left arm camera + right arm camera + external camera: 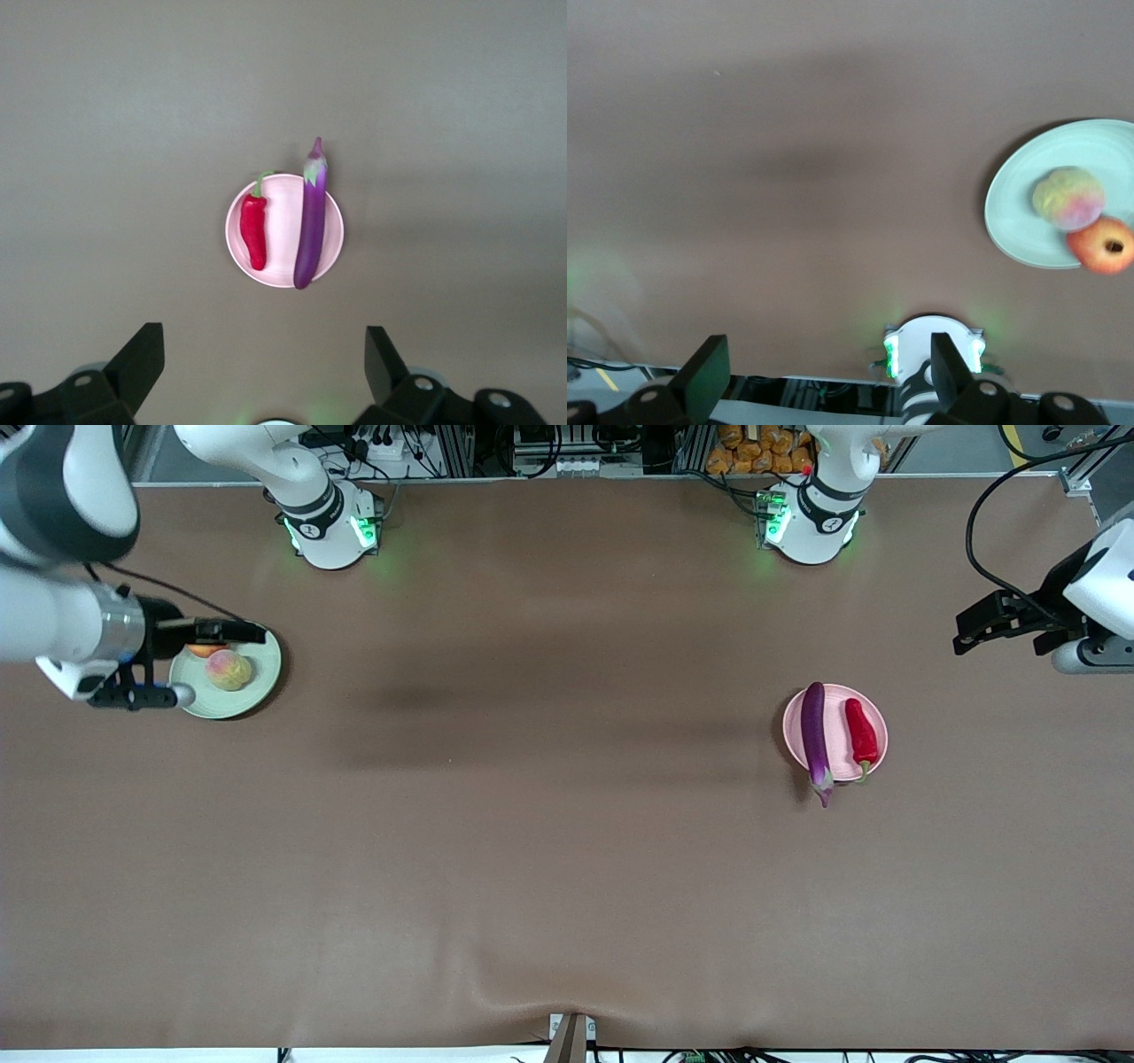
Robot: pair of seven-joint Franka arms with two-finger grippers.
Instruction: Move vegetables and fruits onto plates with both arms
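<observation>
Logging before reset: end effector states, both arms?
Left end effector: open, empty, high over the table near the pink plate.
Right end effector: open, empty, up beside the green plate.

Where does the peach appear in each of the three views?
Front view: peach on the green plate, toward the right arm's end of the table.
Left wrist view: not in it.
Right wrist view: peach on the green plate, beside the apple.
Shared landmark: the green plate.

eggplant (815, 735): glossy | chili pepper (860, 732): shiny | pink plate (834, 701): matte
</observation>
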